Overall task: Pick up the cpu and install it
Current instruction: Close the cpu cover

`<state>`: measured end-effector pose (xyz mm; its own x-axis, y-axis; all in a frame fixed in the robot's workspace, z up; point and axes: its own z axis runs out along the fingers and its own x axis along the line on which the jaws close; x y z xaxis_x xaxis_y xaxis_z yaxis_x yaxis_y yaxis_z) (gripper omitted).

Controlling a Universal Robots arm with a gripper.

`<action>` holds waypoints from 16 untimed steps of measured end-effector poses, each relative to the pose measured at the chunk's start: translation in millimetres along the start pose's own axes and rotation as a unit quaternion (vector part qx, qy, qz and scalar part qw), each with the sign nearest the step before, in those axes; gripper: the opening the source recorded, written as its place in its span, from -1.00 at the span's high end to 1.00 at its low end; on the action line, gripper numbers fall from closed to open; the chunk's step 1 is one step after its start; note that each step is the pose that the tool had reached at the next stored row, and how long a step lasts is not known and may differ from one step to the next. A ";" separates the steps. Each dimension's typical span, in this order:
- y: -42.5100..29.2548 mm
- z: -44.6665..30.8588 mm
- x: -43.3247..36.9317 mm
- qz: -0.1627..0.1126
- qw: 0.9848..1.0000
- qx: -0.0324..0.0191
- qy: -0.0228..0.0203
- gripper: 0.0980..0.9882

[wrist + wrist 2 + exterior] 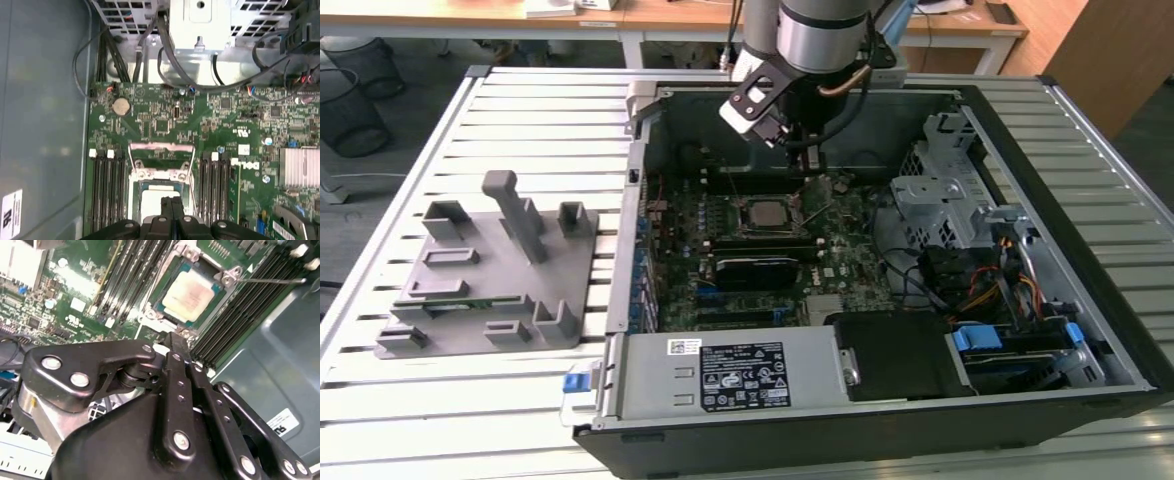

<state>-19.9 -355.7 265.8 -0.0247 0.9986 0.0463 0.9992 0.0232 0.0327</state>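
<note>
End effector [176, 342] fingers pressed together, gripping nothing, hovering just above mobo socket [226, 276]. Cpu [189, 295] sits flat in the socket, inside open PC case [854, 440]. 1 white printed label [744, 378] on PSU, 1 sticker [282, 421] on case wall.

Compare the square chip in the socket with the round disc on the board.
The cpu is square; the coin cell is round. The cpu is larger than the coin cell. The cpu sits in a framed socket; the coin cell sits near the edge of the board. Both are silvery and flat.
</note>
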 end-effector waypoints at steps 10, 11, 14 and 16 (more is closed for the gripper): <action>14.9 -2.9 -0.2 0.000 1.000 0.001 0.000 0.98; 17.6 -2.8 -0.2 0.000 1.000 0.001 0.000 0.98; 25.2 -2.6 -0.3 0.000 1.000 0.002 0.000 0.98; 28.5 -2.4 0.0 0.000 1.000 0.002 0.000 0.98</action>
<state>8.5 -355.1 269.1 -0.0249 0.9986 0.0467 0.9993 0.0236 0.0284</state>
